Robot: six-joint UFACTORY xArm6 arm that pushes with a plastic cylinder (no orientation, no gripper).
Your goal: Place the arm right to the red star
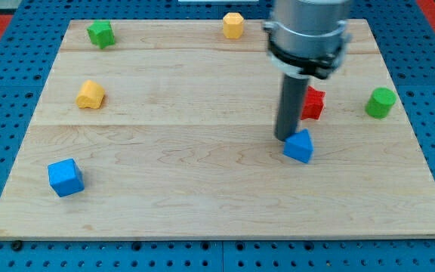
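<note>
Red star half-hidden behind rod

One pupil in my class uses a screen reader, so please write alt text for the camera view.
My tip rests on a wooden board, just left of a blue block and below-left of the red star, which the rod partly hides. Also there: green blocks, yellow blocks, a blue cube.

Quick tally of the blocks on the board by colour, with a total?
Green: 2, star and cylinder
Yellow: 2, top block and left block
Blue: 2, cube and block beside my tip
Red: 1, star
Total: 7
</note>
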